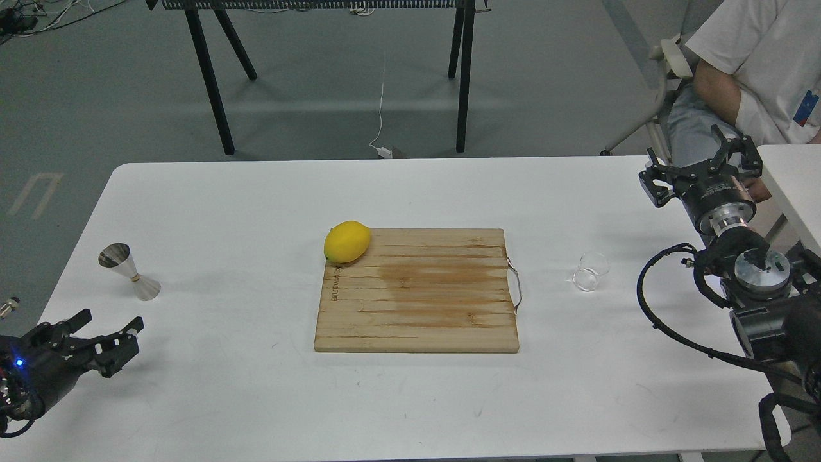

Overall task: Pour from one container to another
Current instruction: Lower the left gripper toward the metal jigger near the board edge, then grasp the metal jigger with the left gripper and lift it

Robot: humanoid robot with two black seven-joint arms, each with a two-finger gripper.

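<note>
White table (256,398), grey floor behind, a seated person (763,64) at far right. Beaker (591,272) sits right of the cutting board (417,292); jigger (129,272) stands tilted-looking at far left, well apart from it. Lemon (347,241) on the board's corner. Left gripper (109,333) empty, jaws spread, near the jigger; right gripper (702,163) empty, jaws spread, raised past the beaker.

Risks — clear glass is hard to judge (edges faint), so a misplaced close could knock it over. Narrow-waisted jigger could topple if nudged — small mouth invites spills.

A lemon (347,241) sits on the board's (417,301) far-left corner, jigger (129,272) far left, beaker (591,271) right.
</note>
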